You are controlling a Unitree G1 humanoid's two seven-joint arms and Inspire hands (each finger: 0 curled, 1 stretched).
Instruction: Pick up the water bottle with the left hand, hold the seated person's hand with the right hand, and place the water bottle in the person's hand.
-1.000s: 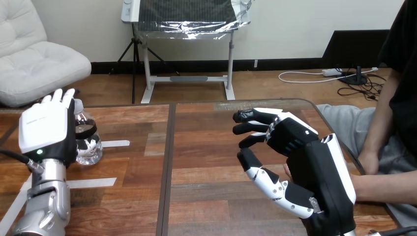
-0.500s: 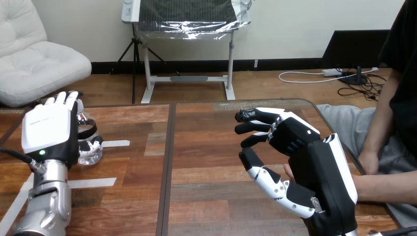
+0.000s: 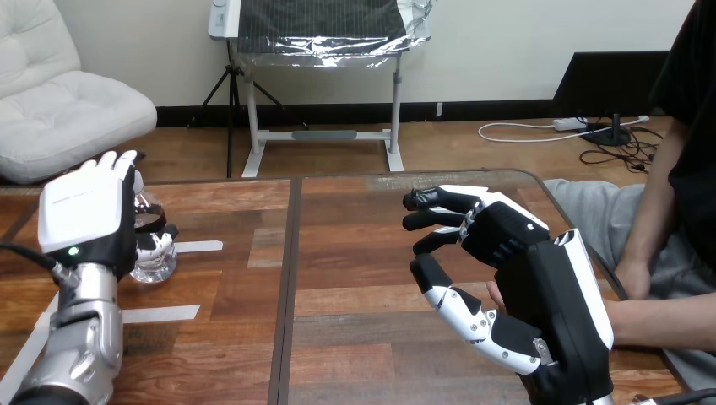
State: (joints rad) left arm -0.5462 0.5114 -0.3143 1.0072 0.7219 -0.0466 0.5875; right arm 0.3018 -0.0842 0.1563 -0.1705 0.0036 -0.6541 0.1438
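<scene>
A wooden table (image 3: pixel 363 253) of reddish-brown planks is seen. It is divided by a dark seam (image 3: pixel 288 287) running from the far edge to the near edge, left of the middle. Two strips of white tape (image 3: pixel 199 246) are stuck near the left edge. The far right corner is rounded and bordered by a dark rim (image 3: pixel 540 182).

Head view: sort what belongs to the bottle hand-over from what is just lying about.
Job in hand: water bottle; left hand, at the left side of the bottle; right hand; the person's hand, behind the right hand.
Lying about: white tape strips on the table.
</scene>
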